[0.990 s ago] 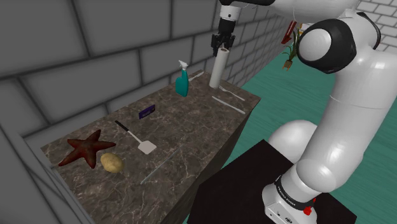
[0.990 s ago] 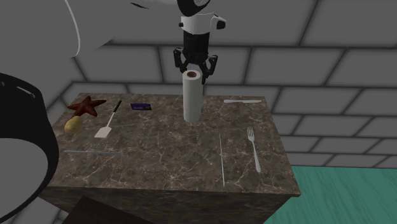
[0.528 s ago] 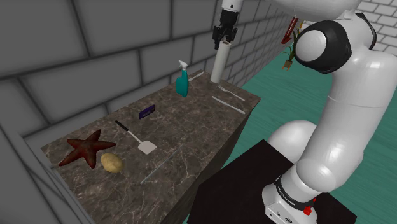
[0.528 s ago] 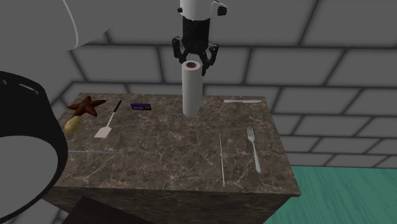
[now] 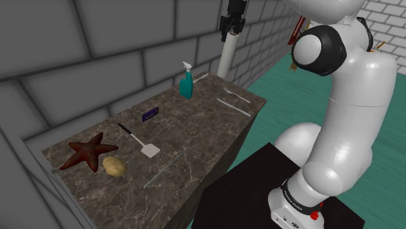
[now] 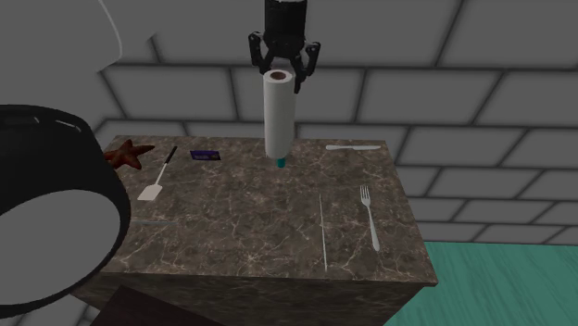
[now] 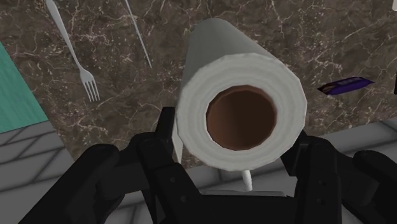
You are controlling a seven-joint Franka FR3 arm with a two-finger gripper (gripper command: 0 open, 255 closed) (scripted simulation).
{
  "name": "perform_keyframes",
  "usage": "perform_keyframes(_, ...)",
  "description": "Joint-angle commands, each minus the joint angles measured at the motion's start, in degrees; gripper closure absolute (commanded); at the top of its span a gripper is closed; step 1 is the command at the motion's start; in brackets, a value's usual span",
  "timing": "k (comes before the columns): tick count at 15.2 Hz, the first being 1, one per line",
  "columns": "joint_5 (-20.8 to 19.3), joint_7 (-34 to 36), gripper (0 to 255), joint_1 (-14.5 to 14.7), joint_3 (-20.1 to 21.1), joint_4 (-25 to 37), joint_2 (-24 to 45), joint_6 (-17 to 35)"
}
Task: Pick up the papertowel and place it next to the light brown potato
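The black pincer (image 6: 283,72) is grasping the top end of the white paper towel roll (image 6: 280,116), its fingers (image 7: 159,153) pressing on opposite sides of the roll around the brown core (image 7: 242,118). The roll is hanging upright, clear of the dark marbled worktop (image 6: 241,231), over the worktop's far end close to the grey block wall (image 6: 417,93). A teal spray bottle (image 5: 187,82) is standing on the worktop near the roll and lower than it. The light brown potato (image 5: 114,166) is lying well apart from the roll, at the opposite end of the worktop, just beside a reddish-brown starfish (image 5: 86,152). Between the two ends, a spatula (image 5: 140,140) with a black handle and a small dark blue card-like thing (image 5: 150,114) are lying flat. A white fork (image 6: 370,215) is resting near the second exterior view's right edge of the worktop, beside a thin pale rod (image 6: 322,231).
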Motion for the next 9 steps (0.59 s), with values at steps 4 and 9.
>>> perform_keyframes(4,0.12,1.25,255,0.57,0.28,4.48,0.73,-3.72)
perform_keyframes(9,-1.3,6.96,255,5.79,1.92,-9.38,-8.55,1.24)
